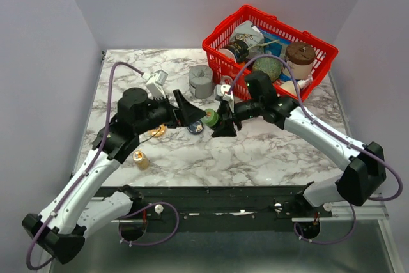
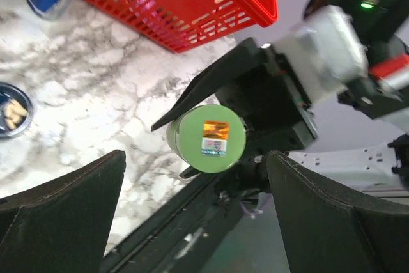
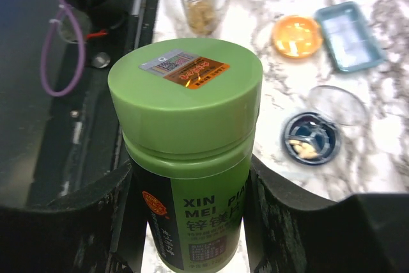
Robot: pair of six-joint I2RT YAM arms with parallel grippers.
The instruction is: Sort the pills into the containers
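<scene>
The right gripper clamps the green bottle by its body, off the table at mid-scene. Its cap is on and faces the left arm. The left gripper stands wide open and holds nothing; its fingers flank the cap without touching it.

The step looks like uncapping. To do it well, centre the cap between the fingers and advance until the pads cover its rim. Close squarely, then twist while the right grip holds firm.

The blue dish, with a few pale pills in it, lies just near-left of the bottle. The orange dish sits further left, near a small pill jar.
</scene>
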